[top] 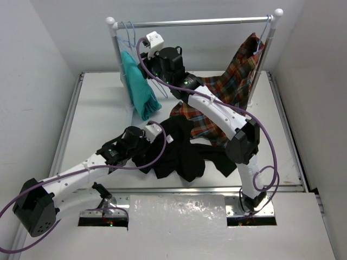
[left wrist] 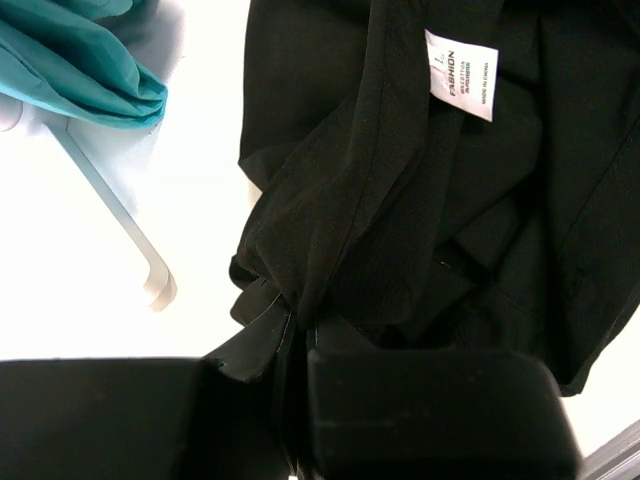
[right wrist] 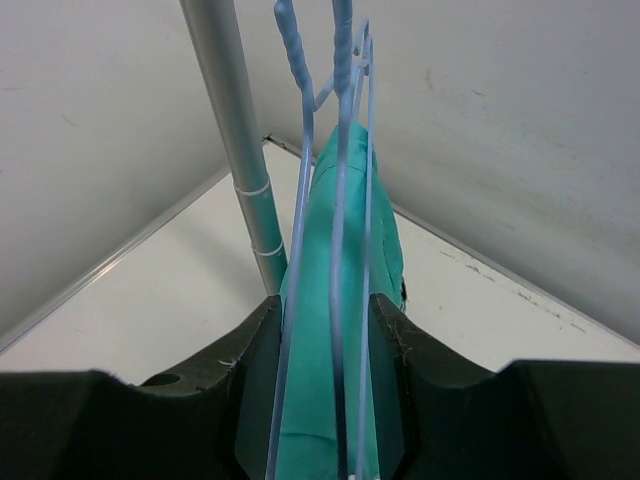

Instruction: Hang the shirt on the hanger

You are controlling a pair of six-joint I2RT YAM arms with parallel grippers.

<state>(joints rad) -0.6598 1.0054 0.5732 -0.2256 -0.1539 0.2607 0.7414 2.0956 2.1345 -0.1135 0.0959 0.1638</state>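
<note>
The black shirt (top: pixel 184 151) lies crumpled on the table in front of the arms. My left gripper (top: pixel 145 145) is shut on a bunched fold at the shirt's left edge. In the left wrist view the fabric (left wrist: pixel 400 200) is pinched between my jaws (left wrist: pixel 300 335), and a white size label (left wrist: pixel 460 75) shows. The pale-blue hanger (top: pixel 127 32) hangs at the left end of the rail. My right gripper (top: pixel 145 67) is up beside it. In the right wrist view the hanger's wires (right wrist: pixel 340 200) run between my jaws (right wrist: pixel 322 330), which are still part open.
A teal garment (top: pixel 138 86) hangs below the hangers, directly behind the wires (right wrist: pixel 315 300). A red-orange plaid shirt (top: pixel 238 70) hangs from the rail's right end. The silver rail (top: pixel 195 21) and its post (right wrist: pixel 235 150) stand at the back. Walls close in on three sides.
</note>
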